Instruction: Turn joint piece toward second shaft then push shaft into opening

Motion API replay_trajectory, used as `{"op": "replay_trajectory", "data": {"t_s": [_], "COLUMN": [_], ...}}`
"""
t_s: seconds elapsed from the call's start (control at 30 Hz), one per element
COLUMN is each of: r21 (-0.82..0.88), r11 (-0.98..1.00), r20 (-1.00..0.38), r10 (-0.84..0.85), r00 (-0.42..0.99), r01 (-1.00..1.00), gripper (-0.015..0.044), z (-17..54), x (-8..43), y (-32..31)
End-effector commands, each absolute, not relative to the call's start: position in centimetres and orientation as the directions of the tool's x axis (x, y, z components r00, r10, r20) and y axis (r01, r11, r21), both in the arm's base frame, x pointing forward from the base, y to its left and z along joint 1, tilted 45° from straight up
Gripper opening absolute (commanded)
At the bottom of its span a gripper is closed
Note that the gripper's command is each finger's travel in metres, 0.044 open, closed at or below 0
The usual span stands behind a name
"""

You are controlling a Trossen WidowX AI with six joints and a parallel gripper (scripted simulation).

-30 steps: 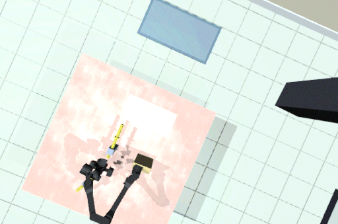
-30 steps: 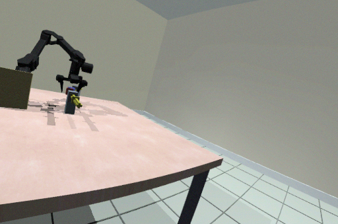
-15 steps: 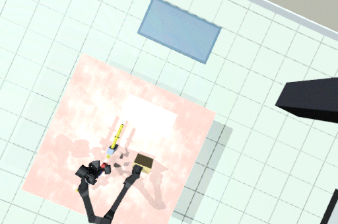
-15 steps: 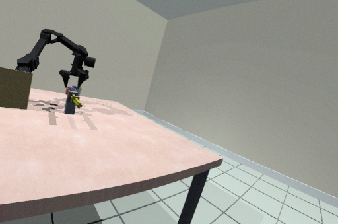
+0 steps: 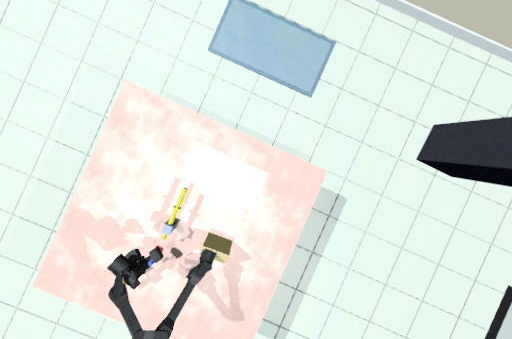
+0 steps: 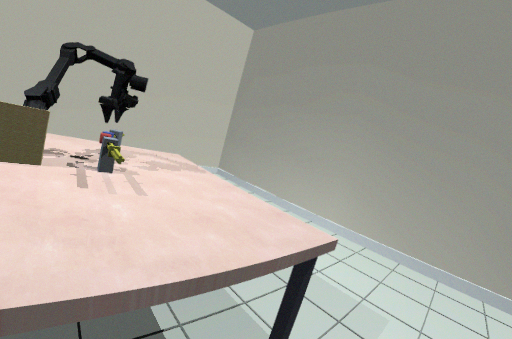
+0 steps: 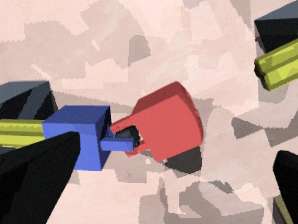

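The red joint piece (image 5: 160,249) (image 6: 104,137) (image 7: 172,125) hangs on the blue hinge part (image 7: 75,137) at the end of the fixed yellow shaft (image 7: 20,134). That shaft runs from a grey block (image 7: 25,100). In the wrist view the red piece slants up and right, roughly in line with the second yellow shaft (image 5: 180,200) (image 6: 116,154) (image 7: 282,65). Its opening is turned away from the camera. The second shaft passes through the second block (image 5: 168,227) (image 6: 106,159) (image 7: 277,37); a gap separates it from the red piece. My gripper (image 6: 112,121) (image 7: 178,151) is wide open and empty, above the joint.
A tan box (image 5: 217,245) (image 6: 22,132) stands on the pink table (image 5: 290,175) (image 6: 175,225), beside the arm's base. The second shaft's rear end sticks out beyond its block. Shadows of the arm and blocks fall across the table top.
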State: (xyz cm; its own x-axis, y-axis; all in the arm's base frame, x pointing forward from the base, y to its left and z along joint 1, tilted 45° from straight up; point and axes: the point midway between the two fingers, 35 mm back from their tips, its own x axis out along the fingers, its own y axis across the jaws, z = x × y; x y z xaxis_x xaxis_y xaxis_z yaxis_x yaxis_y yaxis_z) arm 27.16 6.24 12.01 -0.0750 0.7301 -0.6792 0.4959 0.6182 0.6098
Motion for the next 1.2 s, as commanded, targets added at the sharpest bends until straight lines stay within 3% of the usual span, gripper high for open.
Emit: {"op": "replay_trajectory", "data": {"t_s": [0.0, 0.47, 0.8, 1.17], "r21": [0.653, 0.708, 0.714, 0.711], "r11": [0.662, 0.705, 0.7, 0.625], "r20": [-0.689, -0.706, -0.698, -0.625], "r10": [0.721, 0.703, 0.711, 0.772], "r00": [-0.074, -0.084, -0.087, -0.118], "r01": [0.368, -0.053, -0.009, 0.323], "gripper": [0.044, 0.044, 0.044, 0.044], "z": [13.0, 16.1, 15.7, 13.0], "x": [27.1, 26.6, 26.6, 26.9], "y": [5.3, 2.9, 3.0, 2.3]}}
